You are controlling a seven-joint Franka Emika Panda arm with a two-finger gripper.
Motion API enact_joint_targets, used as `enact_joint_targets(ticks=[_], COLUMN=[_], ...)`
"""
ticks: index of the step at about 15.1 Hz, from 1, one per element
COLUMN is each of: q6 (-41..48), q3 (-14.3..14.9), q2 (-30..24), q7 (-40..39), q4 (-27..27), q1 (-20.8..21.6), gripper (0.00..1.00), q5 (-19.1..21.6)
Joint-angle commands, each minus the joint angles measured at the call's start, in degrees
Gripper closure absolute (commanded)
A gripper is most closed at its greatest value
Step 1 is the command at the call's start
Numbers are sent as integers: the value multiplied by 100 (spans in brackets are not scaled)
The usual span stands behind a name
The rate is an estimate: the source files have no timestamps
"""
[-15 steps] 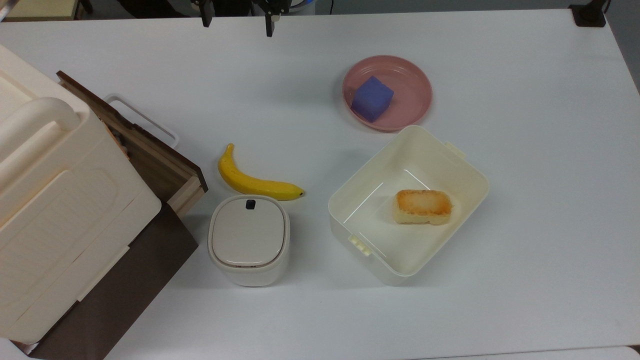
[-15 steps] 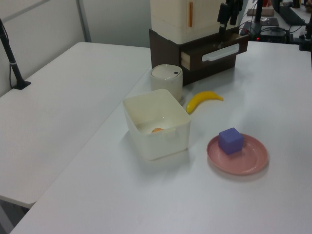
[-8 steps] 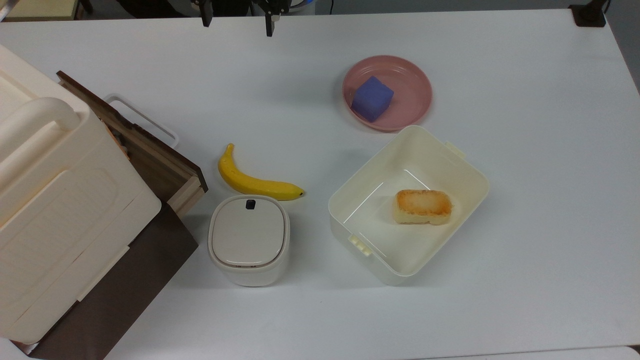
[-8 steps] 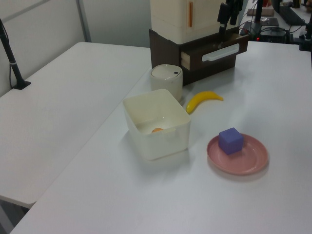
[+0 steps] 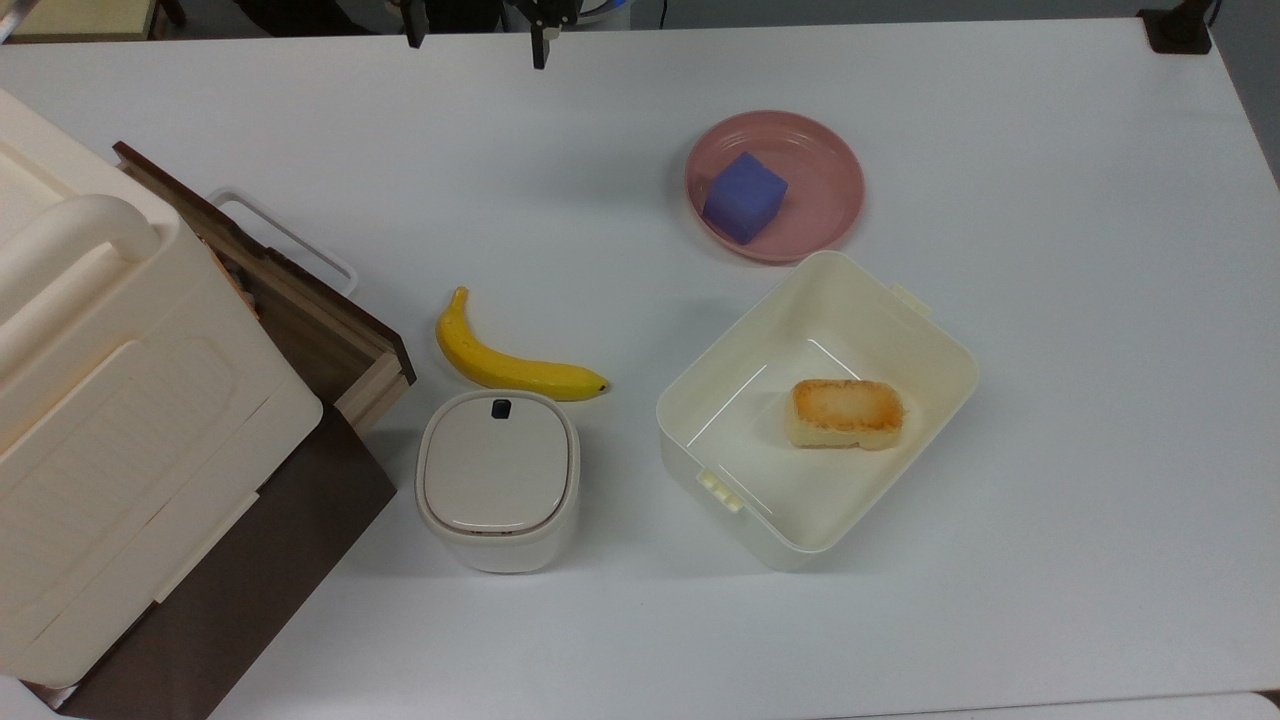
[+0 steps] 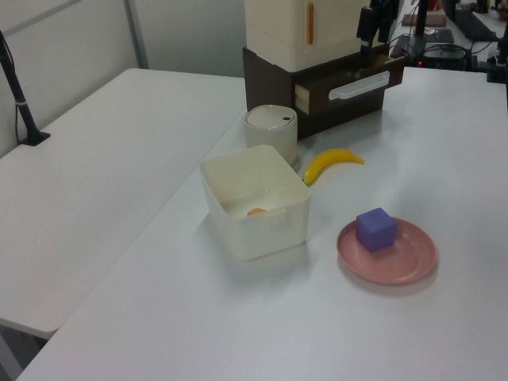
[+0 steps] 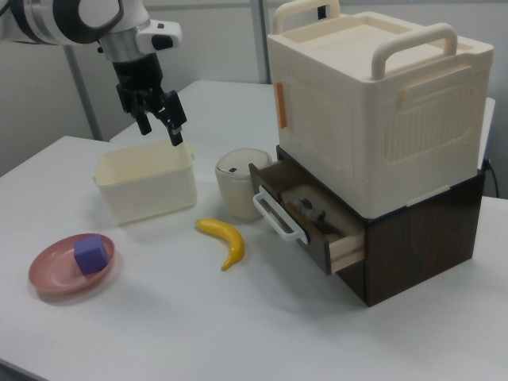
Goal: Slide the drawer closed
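The wooden drawer [image 5: 310,325] stands pulled out of the dark brown cabinet [image 7: 421,238], and its dark front board carries a white handle [image 7: 278,216]. Small items lie inside the drawer [image 7: 313,213]. In the left view the drawer front [image 6: 359,82] faces the table's middle. My gripper [image 7: 161,127] hangs open and empty high over the table, well away from the drawer. In the top view my gripper [image 5: 476,38] sits at the top edge, with its two dark fingers wide apart. The left view has my gripper [image 6: 373,22] above the drawer's far end.
A big cream case [image 5: 120,400] sits on the cabinet. A banana [image 5: 510,360] and a lidded cream canister [image 5: 497,480] lie close to the drawer front. A cream tub [image 5: 890,320] holds a bread piece [image 5: 847,412]. A pink plate [image 5: 820,190] carries a purple block [image 5: 744,197].
My gripper has crept slightly toward the top view's top edge. The drawer and the other objects have not moved.
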State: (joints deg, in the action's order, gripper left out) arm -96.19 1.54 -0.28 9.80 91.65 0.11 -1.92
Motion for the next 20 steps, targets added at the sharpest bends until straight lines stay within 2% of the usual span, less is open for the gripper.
enact_joint_targets(ticks=[1,4,7,9,13,20], q6=[285,259,49,-433,-1453,-1841], q3=[30,39,39,39,39,39], q2=[-42,-42,-42,-42,28,414], q7=[356,418,409,400,409,426], q4=[11,28,291,651,1363,1461], q1=[-19,-194,-353,-362,-485,-643], gripper=[0,0,0,0,0,0], q5=[121,95,-53,-273,-467,-652])
